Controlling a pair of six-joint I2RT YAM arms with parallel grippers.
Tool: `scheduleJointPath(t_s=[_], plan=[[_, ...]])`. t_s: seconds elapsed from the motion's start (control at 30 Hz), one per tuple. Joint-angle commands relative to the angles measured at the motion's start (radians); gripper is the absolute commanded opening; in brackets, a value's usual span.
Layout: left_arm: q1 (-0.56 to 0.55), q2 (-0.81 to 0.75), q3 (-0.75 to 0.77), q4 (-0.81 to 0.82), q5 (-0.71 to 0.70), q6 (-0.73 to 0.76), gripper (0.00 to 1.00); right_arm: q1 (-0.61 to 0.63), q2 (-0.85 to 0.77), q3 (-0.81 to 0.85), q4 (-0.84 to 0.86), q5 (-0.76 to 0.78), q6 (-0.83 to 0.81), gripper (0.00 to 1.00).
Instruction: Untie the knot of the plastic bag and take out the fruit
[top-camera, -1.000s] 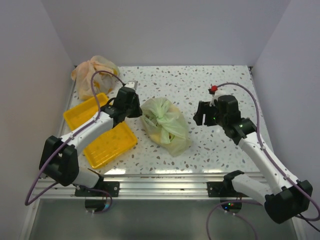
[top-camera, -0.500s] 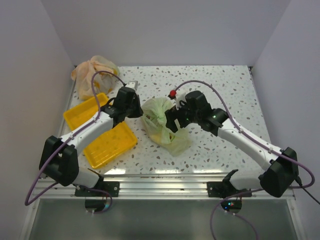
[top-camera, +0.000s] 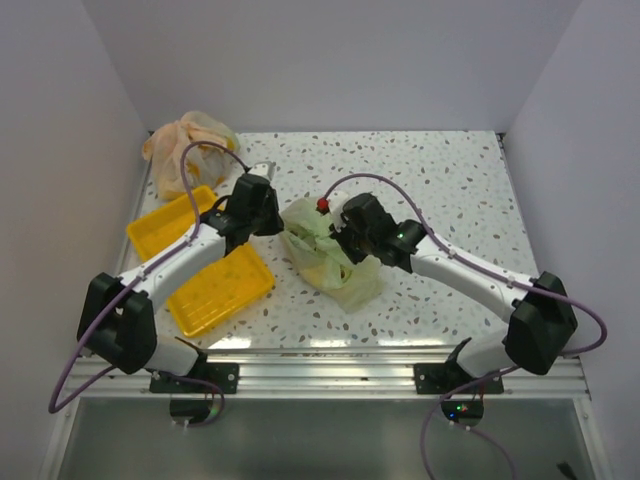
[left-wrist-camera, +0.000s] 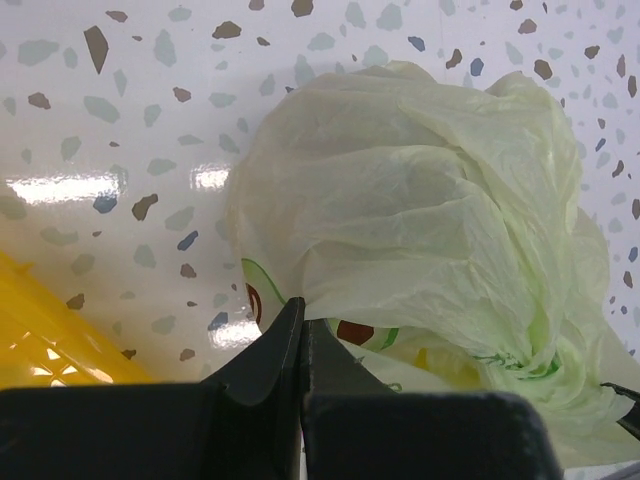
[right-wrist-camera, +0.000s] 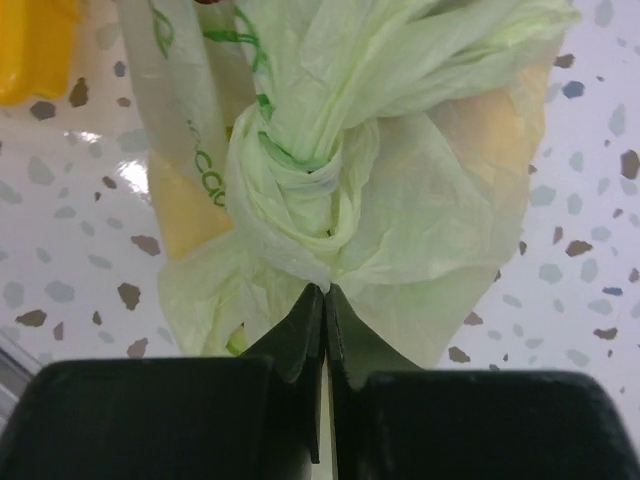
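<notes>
The pale green plastic bag (top-camera: 345, 275) lies tied in the middle of the table. Its knot (right-wrist-camera: 300, 180) shows just beyond my right fingertips. My left gripper (top-camera: 281, 226) is shut on a fold at the bag's left edge (left-wrist-camera: 300, 300). My right gripper (top-camera: 335, 238) is shut on a tip of plastic right under the knot (right-wrist-camera: 325, 288). The fruit stays inside the bag, visible only as yellow-orange shapes (right-wrist-camera: 190, 215) through the plastic.
One yellow tray sits left of the bag, under my left arm. An orange-beige plastic bag (top-camera: 185, 145) lies at the back left corner. White walls close in the left, back and right sides.
My right arm swung left from the table's right side to the bag, and its jaws went from open to shut at the knot. The left arm has not moved.
</notes>
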Motion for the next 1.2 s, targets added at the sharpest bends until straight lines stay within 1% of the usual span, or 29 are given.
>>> scheduleJointPath(t_s=[0.0,0.07,0.13,0.2,0.27,0.3,0.33,0.4,0.43,0.57,0.6,0.7,0.73,0.83,0.9,0.93,0.97,1.0,1.03,1.07,1.1,1.13,1.17], plan=[[-0.002,-0.044,0.002,-0.011,-0.062,0.01,0.0,0.0,-0.066,-0.022,0.016,0.17,0.019,0.0],[0.0,-0.05,-0.003,-0.019,-0.089,0.002,0.0,-0.009,-0.125,-0.056,0.041,0.255,0.032,0.0],[0.0,-0.058,-0.015,-0.019,-0.103,-0.009,0.0,-0.035,-0.164,-0.078,0.055,0.294,0.05,0.0],[0.003,-0.061,-0.027,-0.019,-0.108,-0.02,0.0,-0.064,-0.222,-0.111,0.072,0.355,0.126,0.0],[0.009,-0.067,-0.035,-0.017,-0.109,-0.036,0.0,-0.143,-0.265,-0.148,0.085,0.372,0.183,0.0],[0.01,-0.069,-0.044,-0.016,-0.108,-0.043,0.0,-0.179,-0.309,-0.164,0.09,0.348,0.243,0.0],[0.012,-0.078,-0.05,-0.011,-0.109,-0.055,0.0,-0.25,-0.334,-0.18,0.098,0.339,0.272,0.0],[0.018,-0.086,-0.069,-0.007,-0.108,-0.07,0.0,-0.305,-0.392,-0.217,0.118,0.325,0.337,0.0],[0.019,-0.099,-0.076,0.003,-0.105,-0.087,0.0,-0.353,-0.409,-0.227,0.121,0.323,0.357,0.0],[0.033,-0.142,-0.121,0.032,-0.091,-0.139,0.0,-0.456,-0.461,-0.271,0.129,0.305,0.482,0.0],[0.035,-0.161,-0.141,0.044,-0.085,-0.162,0.0,-0.494,-0.468,-0.28,0.13,0.296,0.54,0.0],[0.047,-0.193,-0.185,0.061,-0.059,-0.196,0.0,-0.545,-0.491,-0.326,0.144,0.25,0.64,0.0],[0.049,-0.219,-0.196,0.067,-0.053,-0.217,0.0,-0.575,-0.498,-0.338,0.15,0.23,0.66,0.0],[0.053,-0.273,-0.24,0.087,-0.022,-0.251,0.0,-0.608,-0.506,-0.378,0.187,0.121,0.685,0.0],[0.053,-0.29,-0.251,0.102,0.004,-0.238,0.0,-0.608,-0.491,-0.371,0.199,0.026,0.641,0.0],[0.053,-0.294,-0.244,0.102,0.016,-0.198,0.0,-0.606,-0.483,-0.362,0.202,-0.011,0.616,0.0],[0.052,-0.29,-0.233,0.101,0.05,-0.172,0.1,-0.606,-0.472,-0.331,0.187,-0.028,0.59,0.0],[0.05,-0.285,-0.202,0.093,0.058,-0.146,0.17,-0.606,-0.454,-0.317,0.175,-0.074,0.567,0.0],[0.047,-0.275,-0.185,0.078,0.085,-0.086,0.23,-0.608,-0.443,-0.305,0.164,-0.095,0.523,0.0],[0.033,-0.268,-0.167,0.07,0.101,-0.057,0.33,-0.608,-0.439,-0.282,0.139,-0.112,0.501,0.0],[0.023,-0.264,-0.127,0.06,0.099,-0.031,0.4,-0.608,-0.429,-0.273,0.132,-0.137,0.469,0.0],[0.01,-0.25,-0.106,0.043,0.086,0.029,0.48,-0.606,-0.429,-0.267,0.124,-0.145,0.455,0.0],[-0.025,-0.242,-0.08,0.03,0.073,0.057,0.65,-0.606,-0.431,-0.259,0.119,-0.151,0.444,0.0]])
